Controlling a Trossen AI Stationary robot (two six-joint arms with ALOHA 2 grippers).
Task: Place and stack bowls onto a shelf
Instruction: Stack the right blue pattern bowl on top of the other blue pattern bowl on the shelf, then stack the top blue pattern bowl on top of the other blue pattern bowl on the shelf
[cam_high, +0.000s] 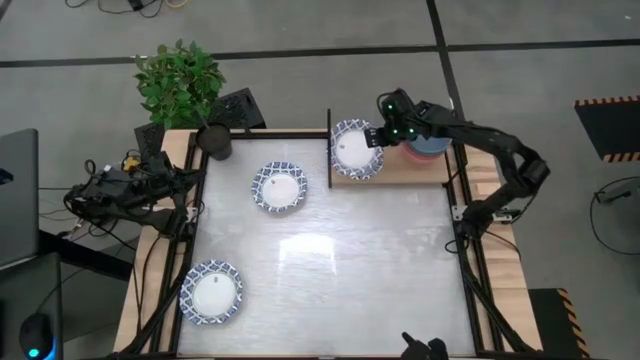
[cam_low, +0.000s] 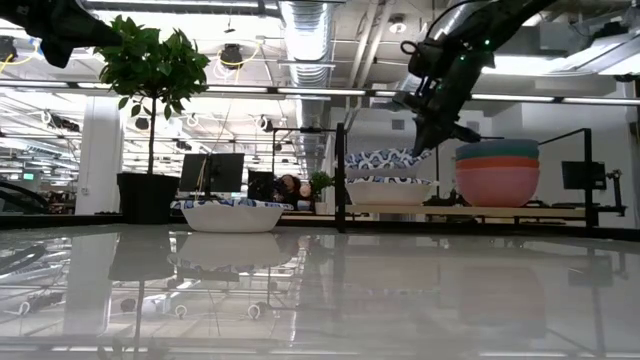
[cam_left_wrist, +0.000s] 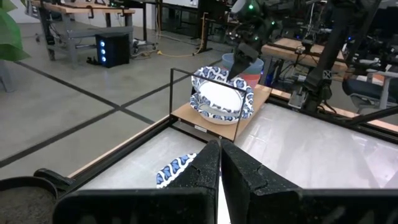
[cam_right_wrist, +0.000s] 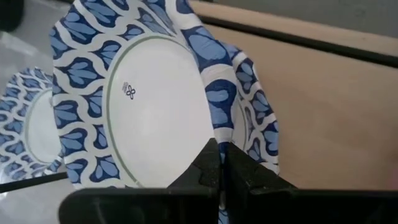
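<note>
My right gripper (cam_high: 378, 138) is over the wooden shelf (cam_high: 410, 168) at the table's far edge, shut on a white bowl with a blue patterned rim (cam_high: 352, 148). A second patterned bowl (cam_low: 390, 190) rests on the plank right under it. A stack of solid-coloured bowls (cam_low: 497, 172), pink at the bottom, stands on the shelf's right part. Two more patterned bowls sit on the table, one toward the far side (cam_high: 279, 187) and one at the near left (cam_high: 211, 292). My left gripper (cam_left_wrist: 219, 163) is shut and empty at the table's left edge (cam_high: 185, 192). My right gripper pinches the held bowl's rim (cam_right_wrist: 214, 134) between its two fingers, on the bowl's right side. The fingers (cam_low: 425, 145) slant down from above and from the right. The bowl (cam_low: 385, 158) hangs slightly tilted over the lower bowl. I cannot tell whether the two touch.
A black post (cam_high: 329, 150) stands at the shelf's left end, close to the held bowl. A plant (cam_high: 182, 85) in a dark pot (cam_high: 215, 140) stands at the far left corner. The middle and near right of the tabletop (cam_high: 380, 270) hold nothing.
</note>
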